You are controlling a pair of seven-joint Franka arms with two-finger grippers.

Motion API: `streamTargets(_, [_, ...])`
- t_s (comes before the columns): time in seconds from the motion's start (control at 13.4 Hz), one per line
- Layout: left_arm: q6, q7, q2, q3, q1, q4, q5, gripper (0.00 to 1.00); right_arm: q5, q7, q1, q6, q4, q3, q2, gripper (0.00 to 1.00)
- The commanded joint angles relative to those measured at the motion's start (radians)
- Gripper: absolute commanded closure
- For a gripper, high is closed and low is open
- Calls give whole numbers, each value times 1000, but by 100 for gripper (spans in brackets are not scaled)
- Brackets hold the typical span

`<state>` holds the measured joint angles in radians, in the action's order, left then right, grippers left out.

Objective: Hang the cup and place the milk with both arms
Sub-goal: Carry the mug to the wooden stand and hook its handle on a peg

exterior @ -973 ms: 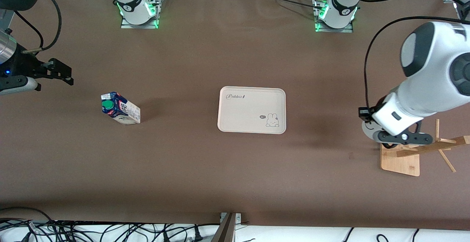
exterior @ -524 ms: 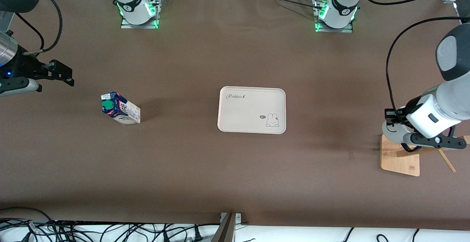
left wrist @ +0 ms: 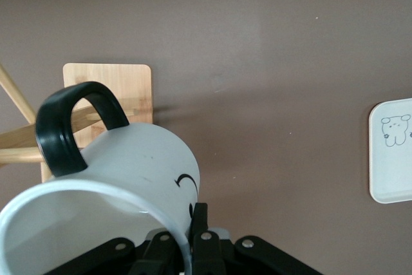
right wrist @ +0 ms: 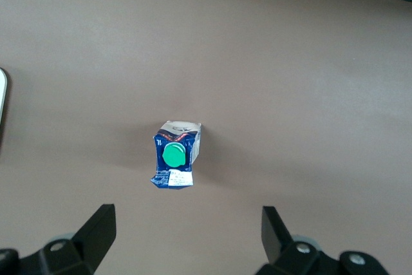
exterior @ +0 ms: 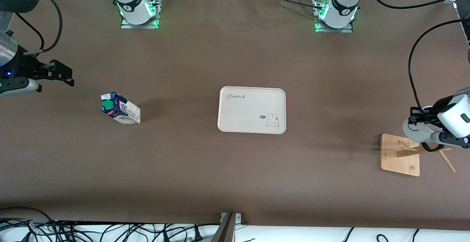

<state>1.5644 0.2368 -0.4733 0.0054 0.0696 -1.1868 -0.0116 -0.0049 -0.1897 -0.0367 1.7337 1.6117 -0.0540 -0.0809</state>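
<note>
Front view: left pincer (exterior: 422,124) grips the cup (exterior: 416,130) over the rack (exterior: 400,154), not hung. Right pincer (exterior: 60,73) spread wide, waiting near the rack-distant milk (exterior: 120,108), untouched.

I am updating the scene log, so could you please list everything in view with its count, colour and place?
small white ceramic mug with black handle and smiley face: one, white and black, held in the left pincer above the wooden rack.
small blue and white gable-top milk carton with green cap: one, standing on the table toward the right arm's end.
cream rectangular tray with rabbit drawing: one, flat at the table's middle.
light wooden mug rack with pegs: one, toward the left arm's end.
brown table: one, under everything.
left pincer: one, black, shut on the mug's rim.
right pincer: one, black, open, waiting over the table near the carton.
</note>
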Motion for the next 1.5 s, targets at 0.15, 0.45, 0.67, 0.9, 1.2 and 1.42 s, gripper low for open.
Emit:
streamTargets(0.15, [-12, 64, -5, -12, 45, -7, -19, 100, -7, -14, -3, 3, 0, -3, 3, 0])
streamTargets(0.45, [-11, 85, -8, -12, 73, -23, -19, 100, -7, -14, -3, 1, 0, -3, 3, 0])
streamTargets(0.67, [-11, 110, -16, -12, 96, -30, -31, 100, -7, -16, -3, 1, 0, -3, 3, 0])
streamTargets(0.9, [-12, 107, -19, -10, 98, -31, -24, 97, -6, -16, -3, 0, 0, -3, 3, 0])
streamTargets(1.2, [-14, 104, -19, -8, 87, -30, -16, 0, -4, -16, -3, 0, 0, -3, 3, 0])
streamTargets(1.42, [-66, 92, -10, -21, 81, -16, -14, 0, -4, -16, -3, 0, 0, -3, 3, 0])
